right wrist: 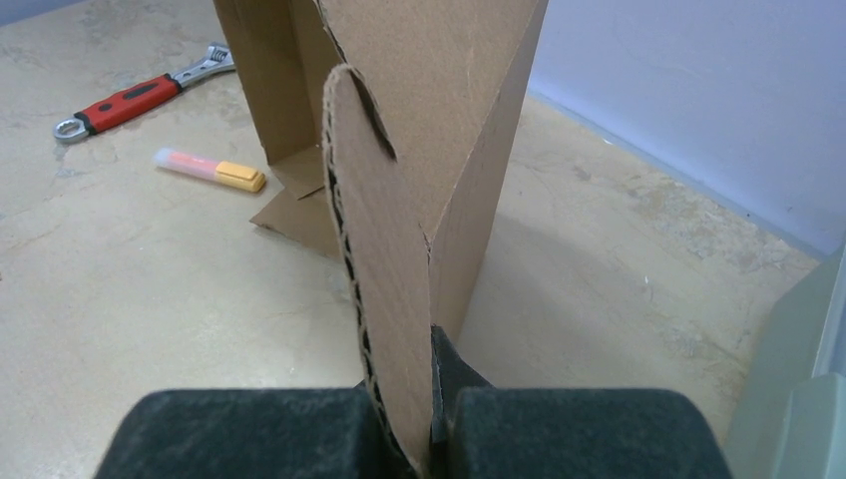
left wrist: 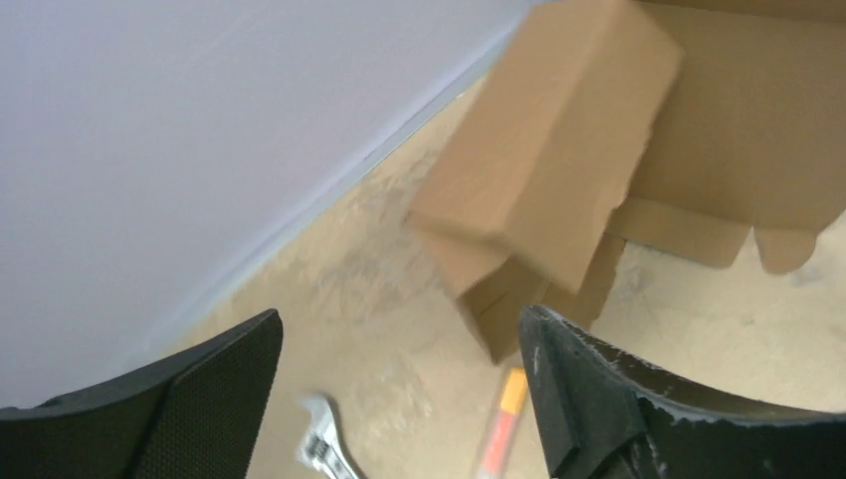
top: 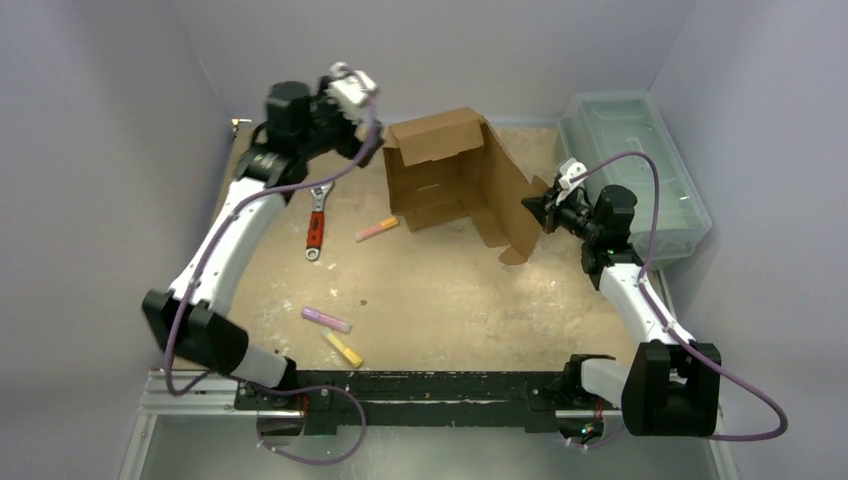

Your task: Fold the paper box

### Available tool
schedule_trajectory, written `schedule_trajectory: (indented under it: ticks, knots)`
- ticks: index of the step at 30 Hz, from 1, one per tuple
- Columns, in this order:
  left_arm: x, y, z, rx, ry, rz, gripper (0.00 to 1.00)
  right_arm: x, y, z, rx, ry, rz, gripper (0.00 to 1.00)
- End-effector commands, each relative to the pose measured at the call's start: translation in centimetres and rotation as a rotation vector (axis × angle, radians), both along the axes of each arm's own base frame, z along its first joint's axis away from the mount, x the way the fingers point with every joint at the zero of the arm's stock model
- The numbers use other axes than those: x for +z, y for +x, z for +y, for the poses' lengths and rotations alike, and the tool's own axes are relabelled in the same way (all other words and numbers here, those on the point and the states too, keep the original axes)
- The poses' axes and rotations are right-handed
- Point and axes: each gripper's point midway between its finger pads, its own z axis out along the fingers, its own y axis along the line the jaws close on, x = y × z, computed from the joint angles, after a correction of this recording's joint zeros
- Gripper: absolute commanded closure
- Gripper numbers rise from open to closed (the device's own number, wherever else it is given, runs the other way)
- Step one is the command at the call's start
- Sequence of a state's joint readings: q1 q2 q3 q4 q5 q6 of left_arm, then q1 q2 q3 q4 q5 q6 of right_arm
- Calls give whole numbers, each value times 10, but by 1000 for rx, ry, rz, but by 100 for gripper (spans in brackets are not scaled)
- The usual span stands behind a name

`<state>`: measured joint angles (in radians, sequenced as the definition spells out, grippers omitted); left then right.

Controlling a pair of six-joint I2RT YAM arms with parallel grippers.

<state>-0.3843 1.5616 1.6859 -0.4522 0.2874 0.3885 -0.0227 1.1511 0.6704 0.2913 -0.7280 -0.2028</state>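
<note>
**Paper box** (top: pixel 450 175): brown corrugated cardboard, die-cut, half erected. It stands at the far edge of the worktop (top: pixel 450 300), centre to right, with several panels upright and one flap reaching toward the right side.

- Handling, as judged: light, and likely to slide if pushed. The panels are stiff and hinge only at the scored creases. The thin cut edges would probably crush under a hard pinch. Best taken by a flap edge close to its crease.
- Right gripper (top: pixel 538 208): clamped on the rounded tab of that right-hand flap, with the pads tight on both faces.
- Left gripper (top: pixel 368 148): fingers wide apart, holding nothing, raised near the box's far-left corner.
- Wrench (top: pixel 316 225): red handle, left of the box.
- Marker (top: pixel 377 229): orange-capped, just beside the box's near-left corner.
- Bin (top: pixel 640 170): pale-green and translucent, at the far right corner.
</note>
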Motion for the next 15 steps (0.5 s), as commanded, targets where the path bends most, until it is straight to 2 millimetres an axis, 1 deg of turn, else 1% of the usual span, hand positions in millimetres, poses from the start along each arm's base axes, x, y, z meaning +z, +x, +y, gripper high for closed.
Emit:
schedule_trajectory:
  ticks: [1, 2, 3, 5, 7, 8, 9, 12, 13, 15]
  knots:
    - [55, -43, 27, 28, -517, 23, 4, 7, -1, 5, 27, -8, -7, 100]
    - [52, -46, 27, 39, -582, 30, 1, 6, -1, 6, 30, -8, -4, 100]
    - [53, -47, 29, 59, -624, 47, 1, 6, -1, 7, 32, -8, -3, 100]
    - [49, -39, 32, 119, -675, 103, 1, 6, -1, 7, 31, -8, -4, 100]
    - [34, -27, 32, 189, -696, 208, 1, 8, -1, 6, 28, -9, -9, 100]
    - [28, -21, 30, 215, -710, 256, 1, 8, -1, 6, 26, -9, -10, 100]
    - [18, -14, 27, 233, -716, 308, 1, 10, -2, 6, 24, -10, -15, 100]
    - [-1, -3, 18, 246, -759, 397, 1, 12, -2, 5, 22, -9, -18, 100]
    - [-3, -2, 15, 234, -768, 403, 1, 11, -3, 6, 23, -9, -17, 100]
    - [1, -4, 8, 170, -791, 375, 2, 11, -3, 6, 26, -8, -16, 100]
